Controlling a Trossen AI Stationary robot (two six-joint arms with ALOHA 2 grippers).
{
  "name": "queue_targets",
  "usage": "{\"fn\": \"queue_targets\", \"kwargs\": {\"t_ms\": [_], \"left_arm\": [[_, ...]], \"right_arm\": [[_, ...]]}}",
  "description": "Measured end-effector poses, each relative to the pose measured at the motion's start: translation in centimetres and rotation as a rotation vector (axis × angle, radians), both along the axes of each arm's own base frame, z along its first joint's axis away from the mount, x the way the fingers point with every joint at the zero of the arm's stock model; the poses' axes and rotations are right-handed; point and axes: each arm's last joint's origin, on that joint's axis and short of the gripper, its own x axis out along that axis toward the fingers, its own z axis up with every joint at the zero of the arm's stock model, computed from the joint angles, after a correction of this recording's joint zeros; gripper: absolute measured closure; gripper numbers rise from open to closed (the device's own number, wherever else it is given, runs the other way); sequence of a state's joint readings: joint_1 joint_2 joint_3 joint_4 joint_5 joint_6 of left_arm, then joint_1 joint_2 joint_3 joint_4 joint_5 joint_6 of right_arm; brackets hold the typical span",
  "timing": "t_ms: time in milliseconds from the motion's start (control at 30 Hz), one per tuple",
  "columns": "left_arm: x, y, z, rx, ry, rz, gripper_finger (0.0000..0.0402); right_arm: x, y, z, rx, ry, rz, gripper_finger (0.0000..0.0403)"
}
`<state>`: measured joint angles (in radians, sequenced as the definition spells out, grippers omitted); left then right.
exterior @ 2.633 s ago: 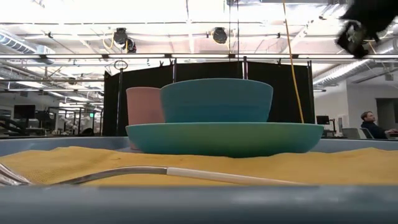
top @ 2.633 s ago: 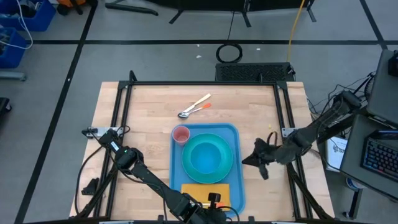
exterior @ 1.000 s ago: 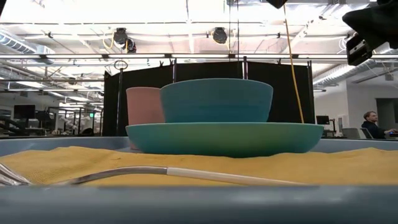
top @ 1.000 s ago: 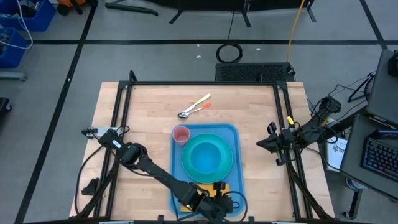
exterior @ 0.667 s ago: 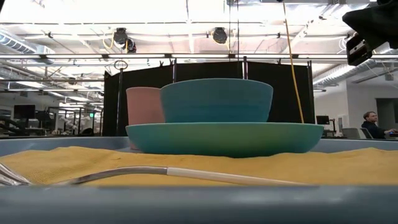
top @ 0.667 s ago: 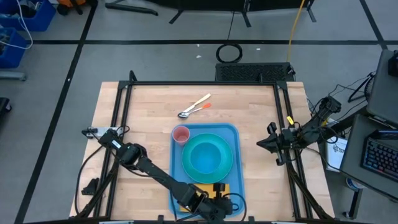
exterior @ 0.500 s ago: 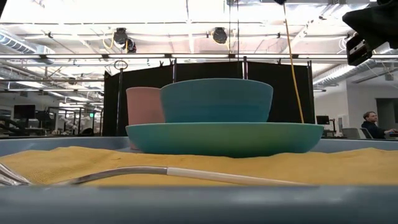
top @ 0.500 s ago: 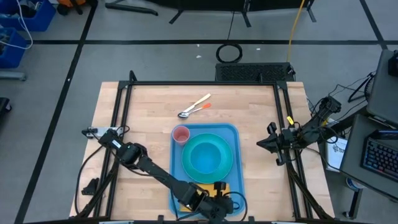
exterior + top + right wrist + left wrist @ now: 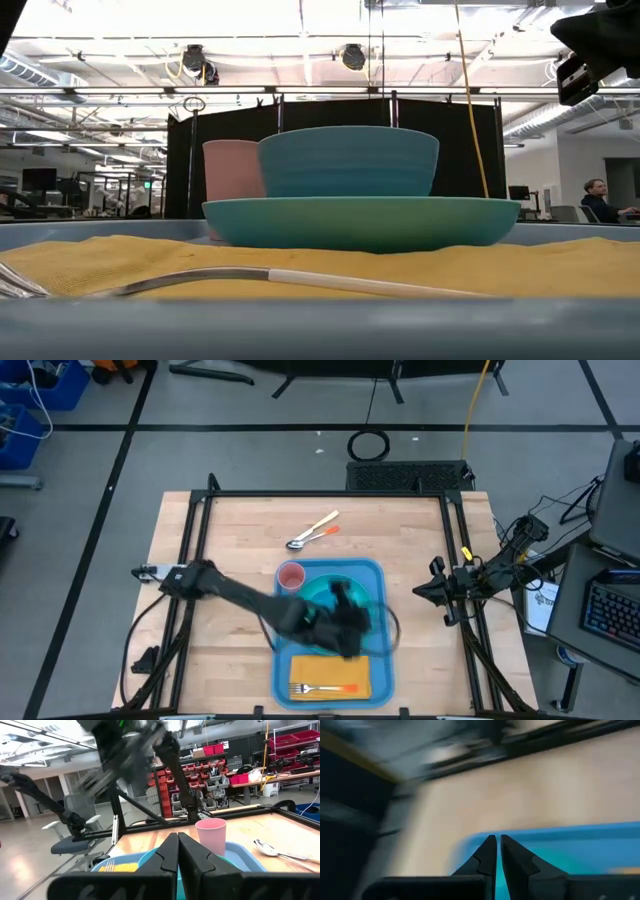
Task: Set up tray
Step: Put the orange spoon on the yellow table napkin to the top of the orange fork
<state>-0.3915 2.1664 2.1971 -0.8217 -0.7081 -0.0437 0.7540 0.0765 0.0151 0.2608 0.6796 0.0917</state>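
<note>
The blue tray point(image 9: 383, 670) lies near the table's near edge. On it stand a turquoise plate point(image 9: 318, 592) with a bowl point(image 9: 348, 160), a pink cup point(image 9: 291, 576) at its far left corner, and a yellow-orange napkin point(image 9: 330, 672) with a fork point(image 9: 325, 688) lying on it. My left gripper point(image 9: 342, 600) hovers slightly open above the plate, blurred, and hides part of it; the left wrist view shows its tips point(image 9: 497, 838) over the tray point(image 9: 600, 832). My right gripper point(image 9: 420, 593) waits shut beyond the tray's right side, raised point(image 9: 590, 50).
A spoon and a knife lie together on the bare wood past the tray's far edge. A black frame rail point(image 9: 330, 494) borders the table. There is free wood on the tray's left and right sides. A person point(image 9: 597, 200) sits far off in the room.
My left gripper has swung up from the napkin at the tray's near end and toward the far edge, and is now over the plate. The fork shows uncovered on the napkin. The right arm has moved a little.
</note>
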Motion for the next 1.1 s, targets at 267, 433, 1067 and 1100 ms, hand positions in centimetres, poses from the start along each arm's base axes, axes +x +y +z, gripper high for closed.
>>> {"fn": "queue_targets", "kwargs": {"t_ms": [267,433,1067,1100], "left_arm": [[-3.9,9.2,7.6,0.329,-0.081,0.418,0.0371],[-6.9,17.9,10.1,0.086,-0.006,0.44,0.0371],[-12.5,33.6,10.0,-0.213,0.138,0.47,0.0371],[-12.7,34.1,10.0,-0.226,0.132,0.47,0.0371]], "right_arm": [[0.0,0.0,0.0,-0.002,0.002,0.0,0.0403],[0.0,0.0,0.0,-0.003,0.003,0.001,0.0403],[0.1,0.1,-0.1,-0.005,0.006,0.0,0.0403],[0.1,0.1,-0.1,-0.005,0.006,0.0,0.0403]]}}
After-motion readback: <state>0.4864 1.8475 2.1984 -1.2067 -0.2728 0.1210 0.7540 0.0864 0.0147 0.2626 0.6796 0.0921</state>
